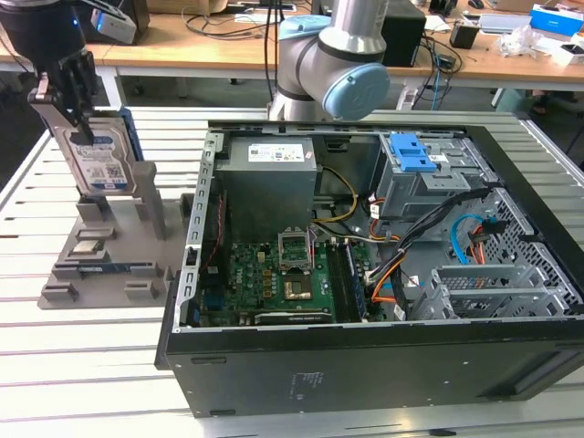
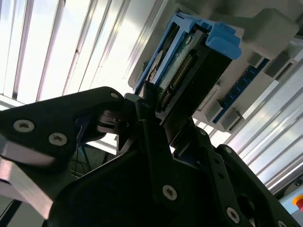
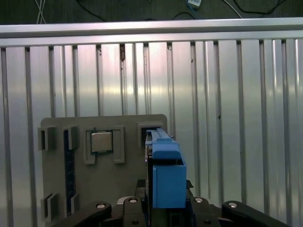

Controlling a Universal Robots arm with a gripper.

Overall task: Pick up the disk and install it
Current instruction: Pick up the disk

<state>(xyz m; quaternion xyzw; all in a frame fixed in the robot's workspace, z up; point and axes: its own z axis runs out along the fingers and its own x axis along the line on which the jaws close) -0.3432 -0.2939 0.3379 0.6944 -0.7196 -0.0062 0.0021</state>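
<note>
The disk (image 1: 99, 157) stands on edge at the exterior view's left, its white and blue label facing out and a blue rail along its far side. Its lower end is at the upright slot of a grey holder (image 1: 109, 265); whether it still rests in the slot I cannot tell. My gripper (image 1: 66, 114) comes down from above and is shut on the disk's upper part. In the second wrist view the black fingers (image 2: 149, 111) clamp the disk (image 2: 189, 61) from both sides. In the first wrist view the disk's blue rail (image 3: 168, 179) rises from my gripper (image 3: 163, 205).
An open computer case (image 1: 365, 374) lies at the exterior view's right, with a motherboard (image 1: 274, 274), loose cables and a blue-topped drive cage (image 1: 411, 169). A small square chip (image 3: 102, 141) sits on the holder (image 3: 128, 137). The arm's base (image 1: 338, 64) stands behind the case on the slatted metal table (image 1: 91, 365).
</note>
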